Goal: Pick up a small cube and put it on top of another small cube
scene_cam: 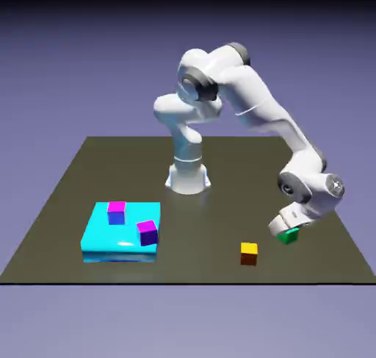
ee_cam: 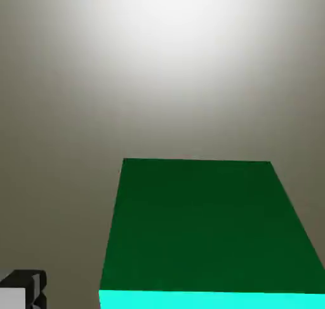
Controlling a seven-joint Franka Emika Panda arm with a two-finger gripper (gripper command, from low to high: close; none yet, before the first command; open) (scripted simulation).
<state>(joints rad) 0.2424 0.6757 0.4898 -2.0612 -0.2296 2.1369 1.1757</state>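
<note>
Nearest the viewer is the front edge of a dark, faintly glossy tabletop [scene_cam: 198,272], set against a plain blue-violet backdrop [scene_cam: 44,77]. Near that edge sits a yellow-topped orange cube [scene_cam: 249,254]. On the exterior view's right, the gripper [scene_cam: 285,229] is wide open around the green cube [scene_cam: 289,237], gripping nothing. Two magenta-and-purple cubes [scene_cam: 147,233] rest on a cyan block [scene_cam: 110,235] at left.

Glossy white rounded arm segments, dark grey joint caps, white base
</note>
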